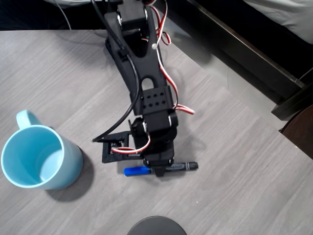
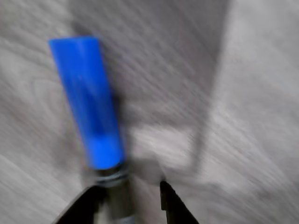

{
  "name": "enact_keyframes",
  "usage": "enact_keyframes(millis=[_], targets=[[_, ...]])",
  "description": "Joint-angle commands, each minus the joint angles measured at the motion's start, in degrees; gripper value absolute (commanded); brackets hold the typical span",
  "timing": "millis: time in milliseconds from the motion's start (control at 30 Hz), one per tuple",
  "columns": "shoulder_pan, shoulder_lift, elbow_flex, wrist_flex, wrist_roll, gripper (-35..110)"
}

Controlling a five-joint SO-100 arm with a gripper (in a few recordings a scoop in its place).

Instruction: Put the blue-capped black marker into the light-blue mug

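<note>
I see my hand down over the blue-capped black marker near the desk's front edge, fingers straddling its barrel, grip unclear; light-blue mug stands well left.

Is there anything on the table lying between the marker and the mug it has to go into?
Nothing visible blocks it. The blue-capped black marker lies under the gripper, and bare grey table separates its cap from the light-blue mug at the overhead view's left. The arm's black bracket sits just above that line.
</note>
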Motion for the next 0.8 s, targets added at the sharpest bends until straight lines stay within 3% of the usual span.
enact_keyframes(millis=[0, 33, 233, 367, 767], targets=[[0.7, -2.37, -4.13, -0.26, -0.09, 5], [0.88, -3.16, -4.66, -0.26, -0.09, 0], [1.93, -2.64, -5.71, 0.0, 0.44, 0], [3.52, 2.11, -10.37, 5.89, 1.93, 0], [9.93, 27.77, -16.96, 12.83, 11.16, 0]])
